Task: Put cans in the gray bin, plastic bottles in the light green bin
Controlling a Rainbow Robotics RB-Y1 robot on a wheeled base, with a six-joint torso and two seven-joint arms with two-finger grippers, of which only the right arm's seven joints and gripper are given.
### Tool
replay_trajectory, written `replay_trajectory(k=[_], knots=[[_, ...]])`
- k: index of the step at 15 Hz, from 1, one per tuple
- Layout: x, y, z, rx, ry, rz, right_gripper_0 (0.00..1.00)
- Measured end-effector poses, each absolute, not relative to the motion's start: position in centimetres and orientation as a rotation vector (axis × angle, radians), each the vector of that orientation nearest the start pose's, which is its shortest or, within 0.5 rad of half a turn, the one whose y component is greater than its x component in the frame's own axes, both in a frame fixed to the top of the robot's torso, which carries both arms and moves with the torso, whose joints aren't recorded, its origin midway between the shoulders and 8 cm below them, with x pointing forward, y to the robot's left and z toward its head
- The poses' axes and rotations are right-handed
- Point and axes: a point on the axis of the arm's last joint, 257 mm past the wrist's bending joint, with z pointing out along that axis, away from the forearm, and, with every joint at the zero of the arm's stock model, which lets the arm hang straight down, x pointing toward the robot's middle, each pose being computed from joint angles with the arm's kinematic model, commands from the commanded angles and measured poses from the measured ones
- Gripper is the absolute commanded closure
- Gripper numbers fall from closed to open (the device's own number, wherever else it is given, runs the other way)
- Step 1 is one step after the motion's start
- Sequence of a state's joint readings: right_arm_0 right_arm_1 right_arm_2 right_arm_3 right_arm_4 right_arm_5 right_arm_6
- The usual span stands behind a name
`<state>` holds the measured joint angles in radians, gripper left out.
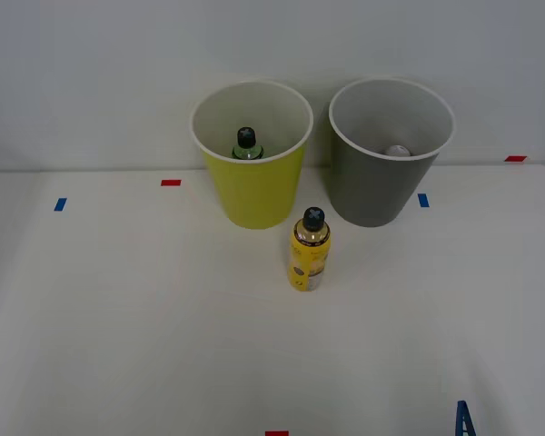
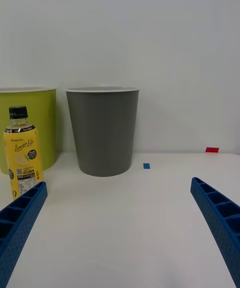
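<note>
Meanwhile, the right gripper (image 2: 120, 233) hovered wide open and empty, near the table's (image 1: 118, 318) right edge. The yellow-labelled, black-capped plastic bottle (image 1: 311, 249) stood upright just before the round yellow-green plastic bin (image 1: 252, 191) and round dark gray plastic bin (image 1: 379, 186).

Yellow-label bottle (image 1: 311, 249) upright before light green bin (image 1: 252, 195), gray bin (image 1: 381, 186)

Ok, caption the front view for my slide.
Yellow-labelled bottle stands upright on the table before the light green bin and gray bin.
</note>
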<state>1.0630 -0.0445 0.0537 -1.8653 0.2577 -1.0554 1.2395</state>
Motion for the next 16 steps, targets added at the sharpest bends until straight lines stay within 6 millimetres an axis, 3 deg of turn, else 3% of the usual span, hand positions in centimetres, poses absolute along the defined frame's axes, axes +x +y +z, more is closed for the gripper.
replay_trajectory(k=[12, 16], knots=[[19.5, -25.2, -20.7, -0.042, 1.276, 0.015, 0.00], [19.5, -26.1, -22.4, 0.001, 1.306, 0.014, 0.00]])
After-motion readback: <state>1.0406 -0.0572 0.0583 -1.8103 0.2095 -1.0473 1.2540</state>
